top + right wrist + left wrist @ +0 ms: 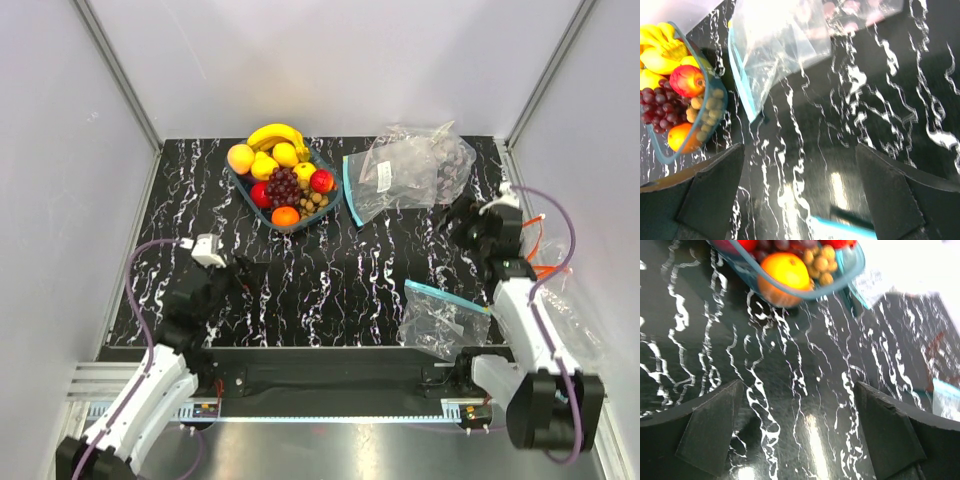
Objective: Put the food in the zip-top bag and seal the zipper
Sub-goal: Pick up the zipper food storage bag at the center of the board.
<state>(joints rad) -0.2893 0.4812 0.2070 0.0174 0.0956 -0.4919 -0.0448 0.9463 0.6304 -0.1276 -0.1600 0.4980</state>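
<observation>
The food lies in a teal bowl [237, 190] at the back: banana [275, 133], red apple [321, 181], grapes [283, 185], orange [285, 215], nut cluster [313, 203]. The clear zip-top bag [405, 168] lies flat right of the bowl, its light-blue zipper [349, 190] facing the bowl. My left gripper [240, 270] is open and empty above the table, in front of the bowl; its view [800, 432] shows the orange [785, 270]. My right gripper [455, 220] is open and empty near the bag's front right; its view [800, 195] shows the bag [775, 45] and the zipper [740, 75].
A second, smaller wrinkled clear bag [440, 318] with a blue strip [447, 296] lies near the right arm's base; its strip shows at the bottom of the right wrist view [845, 230]. White walls close in the black marbled table [340, 270].
</observation>
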